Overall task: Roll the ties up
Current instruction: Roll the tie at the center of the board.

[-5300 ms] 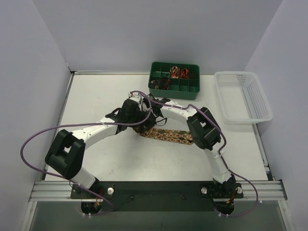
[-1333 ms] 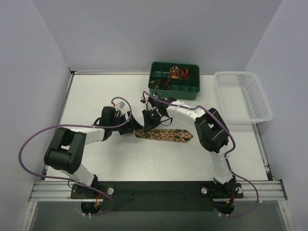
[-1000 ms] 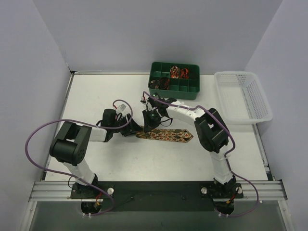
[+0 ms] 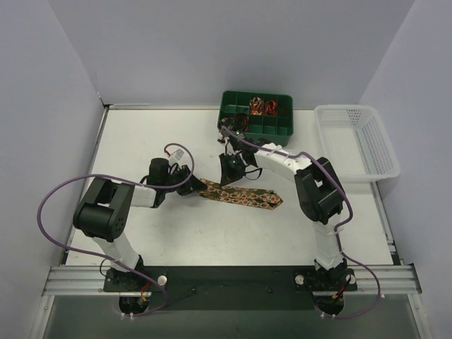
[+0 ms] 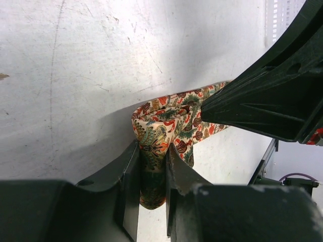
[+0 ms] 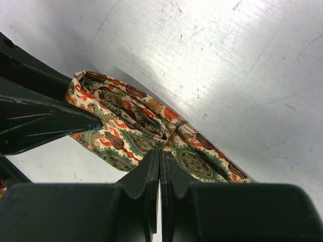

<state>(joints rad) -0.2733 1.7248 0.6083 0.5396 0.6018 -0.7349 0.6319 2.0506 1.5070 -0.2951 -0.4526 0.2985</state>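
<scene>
Brown-gold patterned fabric sits pinched between the left jaws, which clamp on the folded end of the tie. We see only a loose first turn there. The right jaws are pressed together on nothing, right at that fold; we cannot tell whether they touch it. From the fold the tie runs flat toward 3 o'clock across the worktop, so we judge the rolling barely begun, with nearly the whole strip to go. At 12 o'clock the green tray holds what look like small coils, perhaps finished ties.
</scene>
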